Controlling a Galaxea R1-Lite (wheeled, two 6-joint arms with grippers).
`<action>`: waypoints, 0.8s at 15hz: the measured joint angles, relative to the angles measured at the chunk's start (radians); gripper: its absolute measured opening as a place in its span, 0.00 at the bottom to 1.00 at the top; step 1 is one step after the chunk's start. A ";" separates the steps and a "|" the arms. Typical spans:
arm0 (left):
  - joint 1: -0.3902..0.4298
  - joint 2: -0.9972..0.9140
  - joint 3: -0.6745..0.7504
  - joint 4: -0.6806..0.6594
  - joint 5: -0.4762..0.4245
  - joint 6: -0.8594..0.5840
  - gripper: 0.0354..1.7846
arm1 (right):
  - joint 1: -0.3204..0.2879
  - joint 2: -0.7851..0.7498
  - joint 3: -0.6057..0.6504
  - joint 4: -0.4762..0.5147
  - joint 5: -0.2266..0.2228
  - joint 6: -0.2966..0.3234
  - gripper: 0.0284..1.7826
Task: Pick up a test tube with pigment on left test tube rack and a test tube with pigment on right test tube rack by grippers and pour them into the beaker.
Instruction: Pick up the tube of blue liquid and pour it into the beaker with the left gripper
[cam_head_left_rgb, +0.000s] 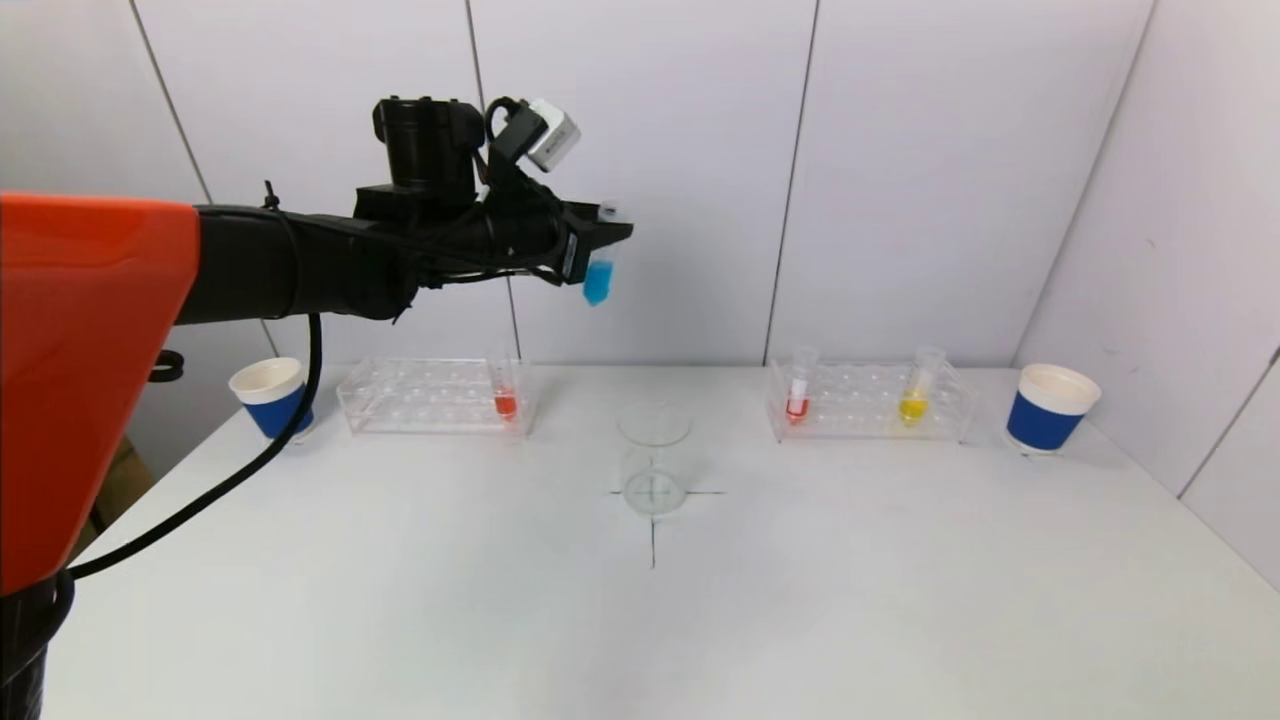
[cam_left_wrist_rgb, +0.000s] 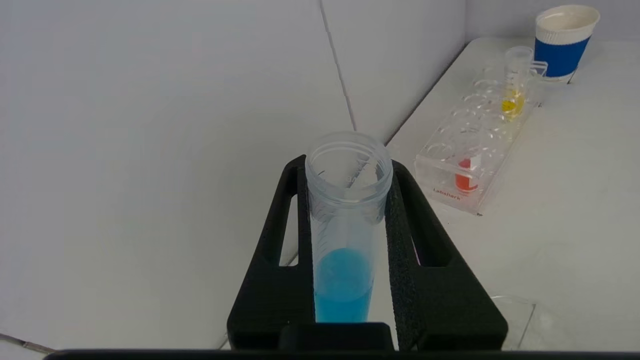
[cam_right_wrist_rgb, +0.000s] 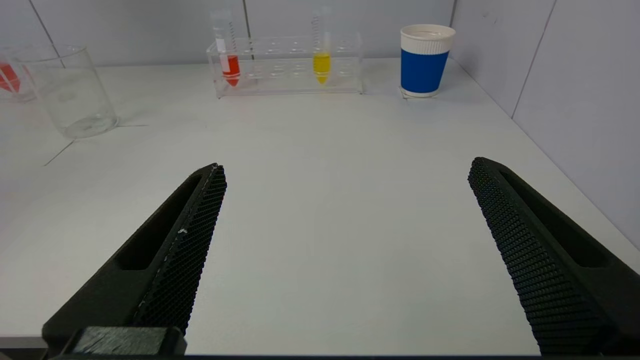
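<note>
Small red brand lettering, apparently "Labshark", on end wall of clear plastic test tube rack (cam_left_wrist_rgb: 452, 192); graduation marks on tubes illegible.

White table (cam_head_left_rgb: 400, 600), racks (cam_head_left_rgb: 435, 395), beaker (cam_head_left_rgb: 654, 470), cups (cam_head_left_rgb: 1050, 406)

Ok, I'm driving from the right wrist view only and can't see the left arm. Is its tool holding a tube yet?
Observer: Yes. The left tool is shut on a tube of blue pigment, raised well above the table.
Operator: Is it over the beaker?
Observer: Roughly. In the head view the blue tube hangs above and slightly left of the beaker, nearly upright, nothing poured.
Operator: What remains in the left rack?
Observer: One tube of orange-red pigment, at the left rack's end nearest the beaker.
</note>
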 joint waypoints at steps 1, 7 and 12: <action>0.001 0.001 0.020 -0.018 -0.012 0.037 0.23 | 0.000 0.000 0.000 0.000 0.000 0.000 0.99; 0.006 0.011 0.204 -0.294 -0.051 0.173 0.23 | 0.000 0.000 0.000 0.000 0.000 0.000 0.99; 0.035 0.025 0.290 -0.372 -0.130 0.297 0.23 | 0.000 0.000 0.000 0.000 0.000 0.000 0.99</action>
